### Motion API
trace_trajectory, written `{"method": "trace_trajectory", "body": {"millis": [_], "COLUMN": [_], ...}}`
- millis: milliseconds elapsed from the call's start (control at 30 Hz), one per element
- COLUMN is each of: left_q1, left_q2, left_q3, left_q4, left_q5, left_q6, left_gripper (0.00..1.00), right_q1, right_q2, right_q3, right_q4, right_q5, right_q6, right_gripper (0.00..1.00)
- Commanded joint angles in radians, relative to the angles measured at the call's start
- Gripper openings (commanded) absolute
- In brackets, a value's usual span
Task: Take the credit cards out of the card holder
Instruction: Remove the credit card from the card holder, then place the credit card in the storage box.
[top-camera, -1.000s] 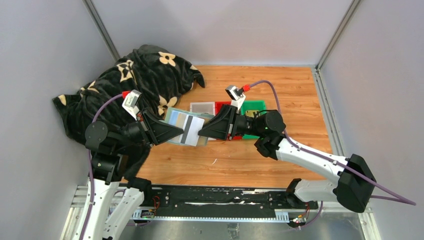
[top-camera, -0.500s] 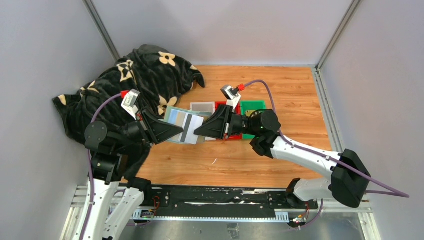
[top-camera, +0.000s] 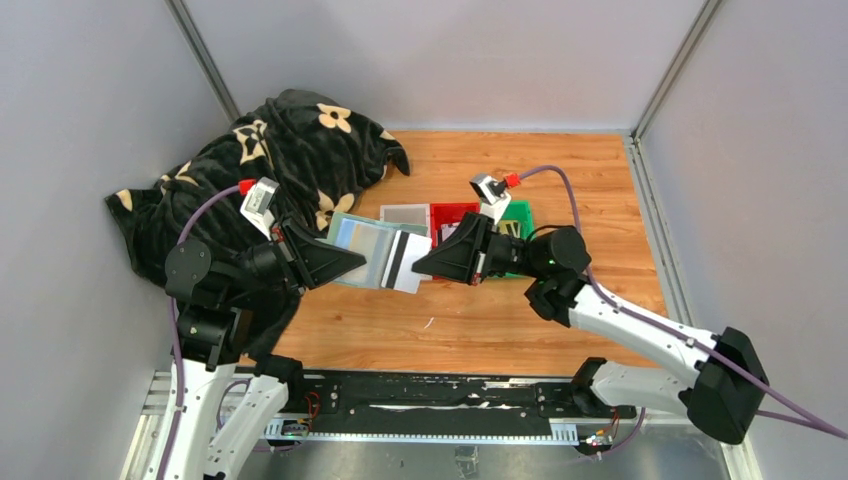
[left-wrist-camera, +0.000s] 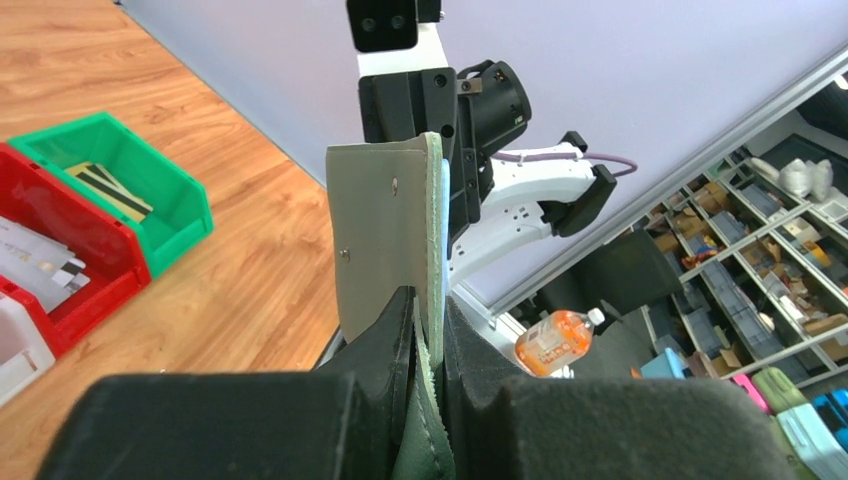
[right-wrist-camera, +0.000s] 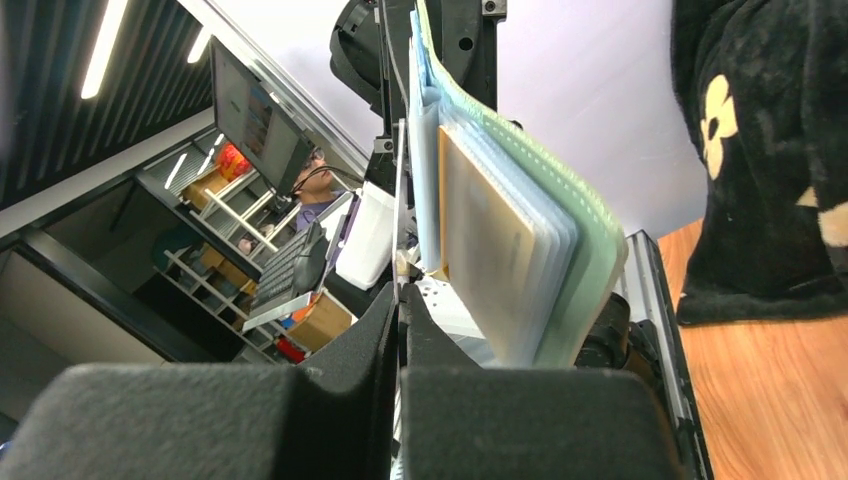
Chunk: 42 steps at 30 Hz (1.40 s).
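Note:
The card holder hangs open above the table, paler inside, with my left gripper shut on its left edge. In the left wrist view its sage-green edge sits pinched between my jaws. A silvery-white credit card with a black stripe sticks out of the holder's right side. My right gripper is shut on that card. The right wrist view shows the card's thin edge between my shut jaws, beside the holder's slots, which hold more cards.
Behind the holder stand a white tray, a red tray and a green tray, the red and green ones with cards in them. A black flowered blanket is heaped at the back left. Grey walls enclose the table.
My right gripper closed on the striped card and drew back to the right, sliding the card partly out of the holder. The left gripper kept its grip and place.

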Motion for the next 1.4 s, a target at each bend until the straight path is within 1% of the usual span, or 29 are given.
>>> {"method": "trace_trajectory", "body": {"millis": [0,133,233,300,367,433,467,533,600,733,867,1000,1100,1233,1367], "left_q1": [0.0,0.0,0.0,0.0,0.0,0.0,0.0,0.0,0.0,0.0,0.0,0.0,0.0,0.0,0.0], "left_q2": [0.003,0.003,0.003,0.004,0.004,0.003,0.003,0.001,0.001,0.0,-0.005,-0.014,-0.013,-0.015,-0.021], "left_q3": [0.034,0.042,0.048,0.052,0.055,0.059,0.059,0.059,0.06,0.065,0.08,0.084,0.093,0.1,0.1], "left_q4": [0.0,-0.001,-0.002,0.0,0.0,-0.002,-0.001,-0.002,-0.002,-0.005,-0.027,-0.037,-0.037,-0.042,-0.042], "left_q5": [0.008,0.01,0.012,0.013,0.014,0.015,0.018,0.018,0.018,0.019,0.022,0.015,0.015,0.013,0.009], "left_q6": [0.018,0.019,0.018,0.017,0.017,0.018,0.019,0.021,0.024,0.028,0.051,0.058,0.059,0.061,0.061], "left_gripper": [0.0,0.0,0.0,0.0,0.0,0.0,0.0,0.0,0.0,0.0,0.0,0.0,0.0,0.0,0.0], "right_q1": [-0.051,-0.133,-0.209,-0.261,-0.303,-0.345,-0.369,-0.425,-0.459,-0.472,-0.471,-0.461,-0.436,-0.378,-0.353], "right_q2": [-0.082,-0.145,-0.205,-0.242,-0.265,-0.254,-0.239,-0.182,-0.13,0.031,0.258,0.463,0.564,0.671,0.745], "right_q3": [-0.034,-0.038,-0.015,0.012,0.056,0.099,0.115,0.138,0.148,0.215,0.329,0.467,0.542,0.617,0.639], "right_q4": [-0.06,-0.153,-0.297,-0.453,-0.668,-0.858,-0.921,-1.038,-1.091,-1.195,-1.27,-1.341,-1.391,-1.439,-1.438], "right_q5": [-0.031,-0.086,-0.141,-0.142,-0.115,-0.079,-0.067,-0.052,-0.02,0.109,0.159,0.205,0.254,0.354,0.411], "right_q6": [-0.037,-0.044,-0.099,-0.181,-0.309,-0.425,-0.465,-0.526,-0.573,-0.709,-0.781,-0.823,-0.844,-0.864,-0.845], "right_gripper": [0.0,0.0,0.0,0.0,0.0,0.0,0.0,0.0,0.0,0.0,0.0,0.0,0.0,0.0,0.0]}}
